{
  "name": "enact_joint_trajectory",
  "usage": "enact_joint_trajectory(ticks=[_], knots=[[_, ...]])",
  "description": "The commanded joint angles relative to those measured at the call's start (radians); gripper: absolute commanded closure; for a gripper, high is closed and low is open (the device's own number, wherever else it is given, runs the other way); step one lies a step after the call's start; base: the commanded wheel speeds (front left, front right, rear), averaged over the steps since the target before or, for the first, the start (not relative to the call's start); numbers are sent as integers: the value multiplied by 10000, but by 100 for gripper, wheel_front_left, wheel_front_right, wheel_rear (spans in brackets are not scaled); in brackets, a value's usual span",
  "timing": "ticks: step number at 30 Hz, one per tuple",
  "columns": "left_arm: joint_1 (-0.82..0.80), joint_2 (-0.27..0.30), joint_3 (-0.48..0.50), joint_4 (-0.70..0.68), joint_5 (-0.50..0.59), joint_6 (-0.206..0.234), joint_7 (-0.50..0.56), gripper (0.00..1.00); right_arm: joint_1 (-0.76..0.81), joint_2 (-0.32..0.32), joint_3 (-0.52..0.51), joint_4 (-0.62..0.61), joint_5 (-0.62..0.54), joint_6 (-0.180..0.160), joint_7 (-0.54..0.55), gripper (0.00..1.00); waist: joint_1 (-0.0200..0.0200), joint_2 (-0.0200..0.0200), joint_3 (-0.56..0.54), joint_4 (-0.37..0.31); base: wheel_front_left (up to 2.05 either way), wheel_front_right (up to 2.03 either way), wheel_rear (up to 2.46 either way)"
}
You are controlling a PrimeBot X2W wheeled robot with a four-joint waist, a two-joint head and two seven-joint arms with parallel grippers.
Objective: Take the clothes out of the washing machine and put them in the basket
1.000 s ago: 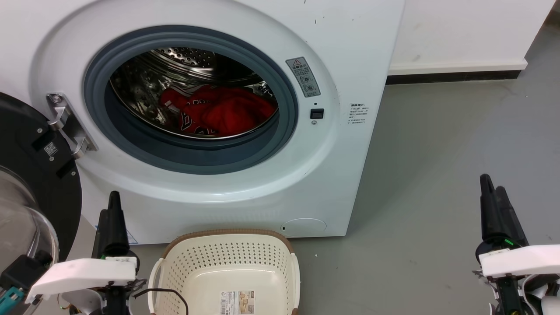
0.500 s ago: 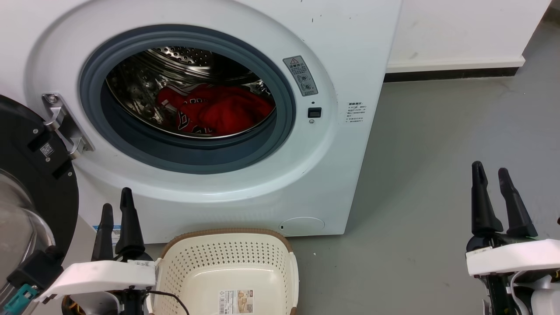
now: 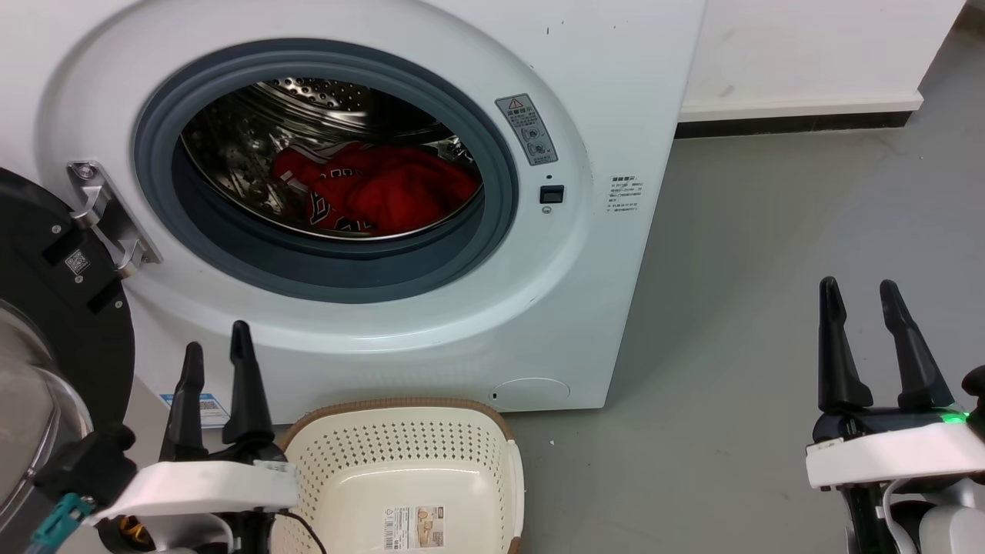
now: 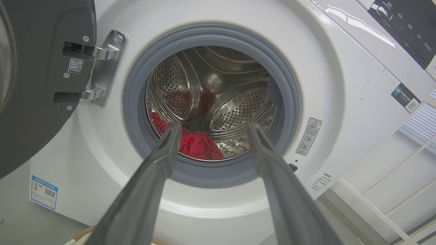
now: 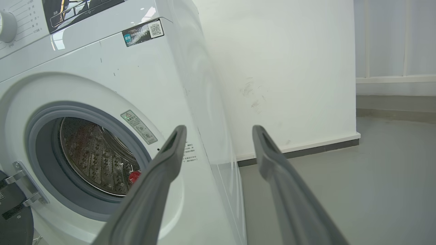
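The white washing machine (image 3: 616,69) stands with its door swung open to the left. Red clothes (image 3: 385,192) lie heaped at the bottom of its steel drum, one with white-and-black lettering; the left wrist view shows the clothes (image 4: 197,144) between my fingers, far ahead. The cream basket (image 3: 408,469) sits on the floor in front of the machine. My left gripper (image 3: 217,346) is open and empty, just left of the basket and below the port. Out over bare floor to the machine's right, my right gripper (image 3: 859,287) is open too. A sliver of red clothes (image 5: 134,176) shows in the right wrist view.
The black-framed glass door (image 3: 46,338) hangs open at the far left, close to my left arm. Grey floor (image 3: 769,269) spreads to the right of the machine up to a white wall with a dark skirting (image 3: 793,123). A white railing (image 4: 391,190) stands beside the machine.
Both grippers have stayed open and risen a little toward the machine. The head camera has shifted slightly, so the machine sits a bit further left in the picture.
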Motion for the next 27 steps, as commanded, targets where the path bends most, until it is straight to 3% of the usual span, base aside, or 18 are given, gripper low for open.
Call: enact_joint_trajectory(ticks=[1, 12, 27], knots=[[-53, 22, -147, -277, 607, -1, -113, 0, 29, -41, -11, -184, -458, 0, -128, 0, 0, 0, 4, -7, 0, 0, 0], [185, 36, -896, -378, 2829, 384, -390, 0, 160, -40, 7, -79, -1954, -1, -394, 0, 0, 0, -13, -103, 0, 0, 0], [424, 204, -1392, 25, 4039, 321, -695, 0, 347, -36, 142, 141, -3282, -1, -711, 0, 0, 0, -34, -185, 0, 0, 0]])
